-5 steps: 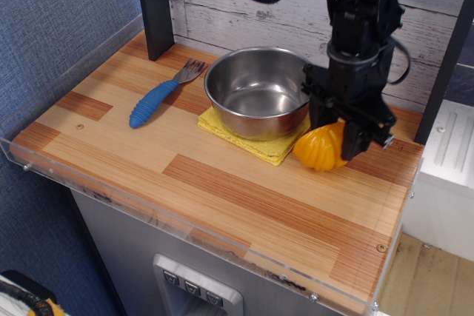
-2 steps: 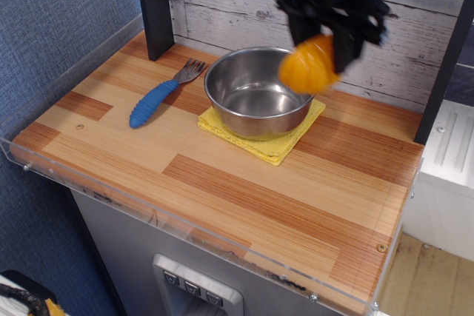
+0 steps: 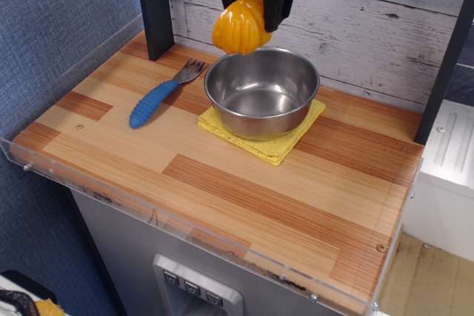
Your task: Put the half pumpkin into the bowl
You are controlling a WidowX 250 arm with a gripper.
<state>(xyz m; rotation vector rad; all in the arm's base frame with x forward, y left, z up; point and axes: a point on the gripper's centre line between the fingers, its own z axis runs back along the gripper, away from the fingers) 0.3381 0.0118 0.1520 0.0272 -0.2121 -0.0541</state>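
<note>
We see our gripper (image 3: 254, 7) at the top of the view, its dark fingers (image 3: 278, 4) pinching the half pumpkin (image 3: 238, 26), which hangs in the air between them. Below and slightly right of the fingers, the bowl (image 3: 261, 90) sits on a yellow cloth (image 3: 272, 143); a blue-handled fork (image 3: 164, 93) lies lower left

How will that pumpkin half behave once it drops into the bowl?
The pumpkin half, held by the gripper, looks glossy and hard, so probably stiff and slippery. Its domed shape may rock or slide on the shiny curved steel of the bowl.
</note>
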